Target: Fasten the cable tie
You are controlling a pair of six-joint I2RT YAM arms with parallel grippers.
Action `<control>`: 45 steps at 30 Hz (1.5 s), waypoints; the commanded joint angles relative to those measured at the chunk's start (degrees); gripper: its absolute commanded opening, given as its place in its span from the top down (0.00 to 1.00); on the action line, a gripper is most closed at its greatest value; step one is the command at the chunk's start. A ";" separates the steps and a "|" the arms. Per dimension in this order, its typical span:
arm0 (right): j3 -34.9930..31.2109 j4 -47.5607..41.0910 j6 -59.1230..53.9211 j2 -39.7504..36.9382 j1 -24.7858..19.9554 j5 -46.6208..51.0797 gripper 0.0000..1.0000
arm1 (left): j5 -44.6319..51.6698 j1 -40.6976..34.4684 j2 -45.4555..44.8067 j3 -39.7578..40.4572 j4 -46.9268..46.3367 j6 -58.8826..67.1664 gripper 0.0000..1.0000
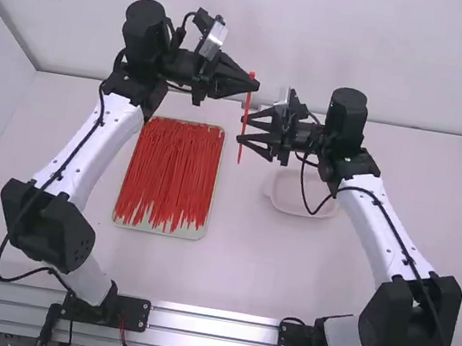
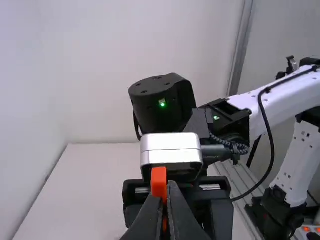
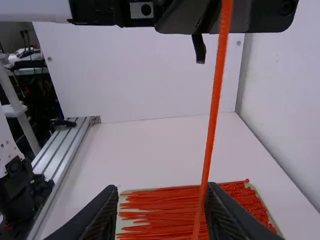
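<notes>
Above the table (image 1: 236,252), past the tray's far corner, the left gripper (image 1: 252,83) pinches the upper part of one red cable tie (image 1: 246,110), which hangs straight down. The high view gives this layout: the tray (image 1: 159,229) of spare red ties (image 1: 170,173) lies by the left arm, and a white bowl (image 1: 292,201) sits partly hidden under the right arm.

The left wrist view shows the left gripper (image 2: 163,200) with both fingers pressed together on a short red stub of the tie (image 2: 159,181), the rest hidden behind the fingers.

The right wrist view shows what the high view cannot settle. The right gripper (image 3: 163,187) is spread wide, holding nothing, and the tie (image 3: 214,115) hangs between its fingers, close against one finger (image 3: 225,215) (touching or just beside, I cannot tell). The tie's lower end is cut off there, and the spare ties (image 3: 175,205) lie beyond. The tie's head is at the upper end.
</notes>
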 commanded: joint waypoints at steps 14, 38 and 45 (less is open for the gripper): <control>1.33 4.81 5.79 0.24 -0.20 0.48 1.00 | -1.29 -0.26 0.22 1.40 7.54 -8.41 0.98; 1.33 5.88 5.95 0.22 -2.14 0.26 1.00 | -5.55 0.15 0.22 1.40 10.93 -11.61 0.74; 1.33 6.34 6.01 0.22 -2.14 0.17 1.00 | -5.27 -0.37 0.22 1.40 10.93 -11.58 0.79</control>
